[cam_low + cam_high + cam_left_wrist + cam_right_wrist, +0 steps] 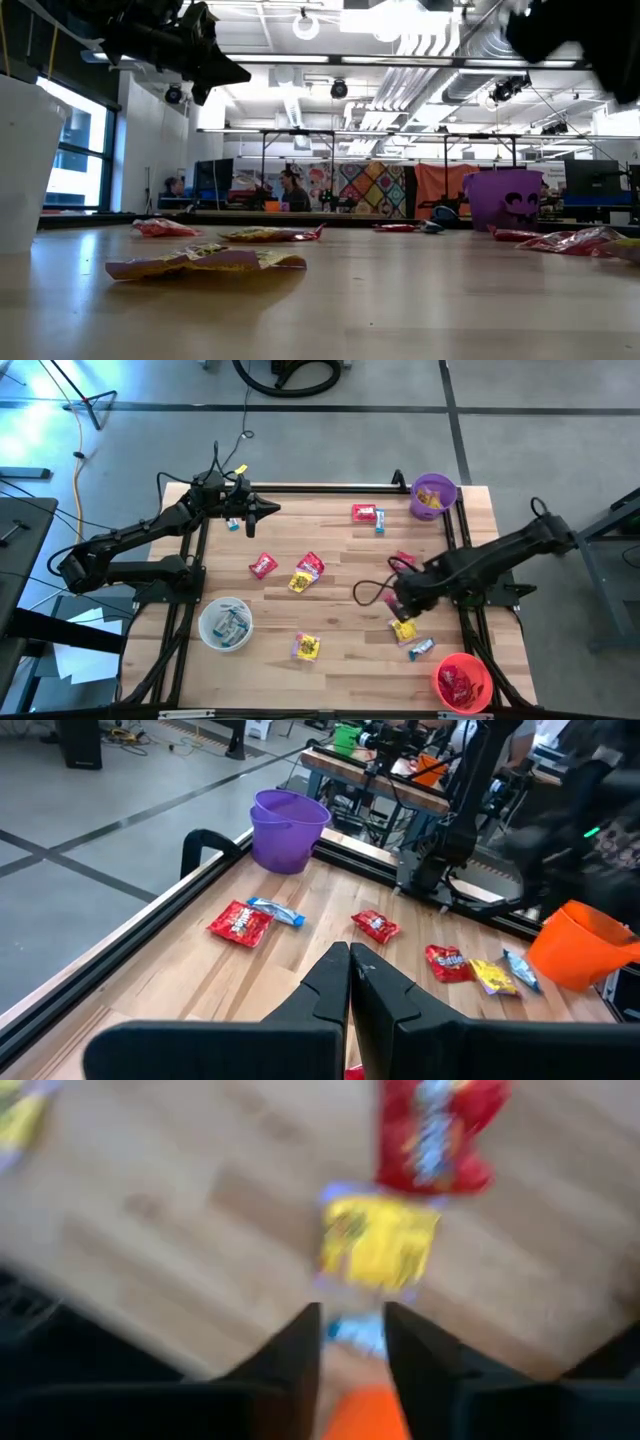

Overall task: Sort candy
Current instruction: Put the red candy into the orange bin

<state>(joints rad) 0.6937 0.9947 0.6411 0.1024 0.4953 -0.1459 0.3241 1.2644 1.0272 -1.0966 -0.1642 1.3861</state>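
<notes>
Wrapped candy lies scattered on the wooden table: red sweets (263, 566) (365, 512), yellow ones (300, 580) (306, 647) and three blue ones (422, 649). My left gripper (262, 512) is shut and hovers near the table's far left corner, above a blue sweet (233, 523); its shut fingers (350, 960) point across the table. My right gripper (400, 605) is open by a narrow gap (352, 1330). It hangs over a yellow sweet (403, 630) (378, 1245), with a red sweet (435, 1130) beyond that one.
A purple bowl (433, 495) with yellow sweets stands at the far right corner. A red bowl (462, 682) with red sweets is at the near right corner, and a clear white bowl (225, 623) with blue sweets is near left. Black frame rails (462, 540) border the table.
</notes>
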